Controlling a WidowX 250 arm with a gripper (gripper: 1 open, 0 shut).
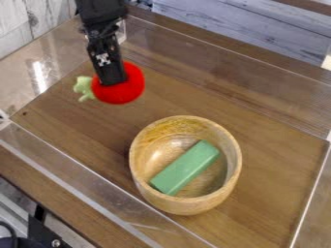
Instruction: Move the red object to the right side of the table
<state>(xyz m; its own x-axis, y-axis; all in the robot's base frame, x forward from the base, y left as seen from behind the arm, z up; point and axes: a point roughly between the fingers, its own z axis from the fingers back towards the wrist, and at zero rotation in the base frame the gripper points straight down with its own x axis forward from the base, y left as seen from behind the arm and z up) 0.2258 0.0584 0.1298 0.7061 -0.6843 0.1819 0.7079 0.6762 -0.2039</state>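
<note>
At the far left, pale wooden planks (14, 33) show in the upper corner, and lower down dark mechanical parts with a cable (29, 229) sit outside the near clear acrylic wall (97, 206), which slants from the left edge down toward the bottom of the view. Just inside the left part of the brown wood-grain tabletop (65, 121), a green leafy stem (84, 88) sticks out from the left side of the small, round, bright red object (122, 89). The black robot arm (99, 21) comes down from the top of the view, and its end effector (108, 77) is at the upper left side of the red object, its dark fingers partly overlapping it; whether they are gripping it or standing open around it cannot be told. The red object is in the left half of the view, above and to the left of the bowl and apart from it; whether it touches the tabletop is unclear. Further right, the round, light wooden bowl (141, 176) stands on the tabletop near the acrylic wall, with a green rectangular block (185, 167) lying slanted inside it. Beyond the bowl, bare wood-grain surface runs to the right-hand acrylic wall (315, 194), and weathered planks (272, 29) fill the upper right.
</note>
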